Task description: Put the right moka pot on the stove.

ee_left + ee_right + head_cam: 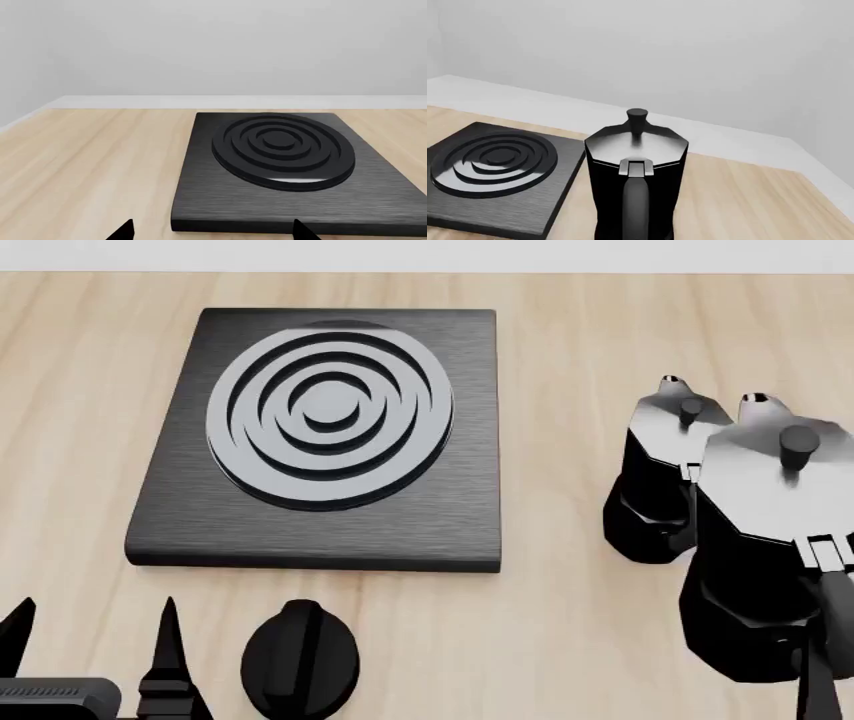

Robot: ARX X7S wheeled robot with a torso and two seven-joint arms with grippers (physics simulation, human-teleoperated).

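The step in hand looks like the carry to the stove: the right moka pot (761, 550) is held upright above the wooden counter (574, 640), well to the right of the stove (320, 530) and already lifted. A second, identical moka pot (663, 480) stands just beside it, on the side nearer the stove and a little farther back; in the head view the two overlap, so whether they touch cannot be told. The right wrist view looks straight at the right pot's loop handle (635, 207) and lid knob (636, 116), which suggests the right gripper (817, 680) has hold of it on the handle side, but only a sliver of one finger shows at the head view's lower edge, so I cannot tell how wide its jaws stand. The left gripper (91, 655) hangs near the stove's front edge with its jaws spread apart and empty, beside the black oval knob (300, 658). The burner rings (330, 418) are bare. The next move calls for carrying the held pot leftward over the neighbouring pot to set it on the rings.
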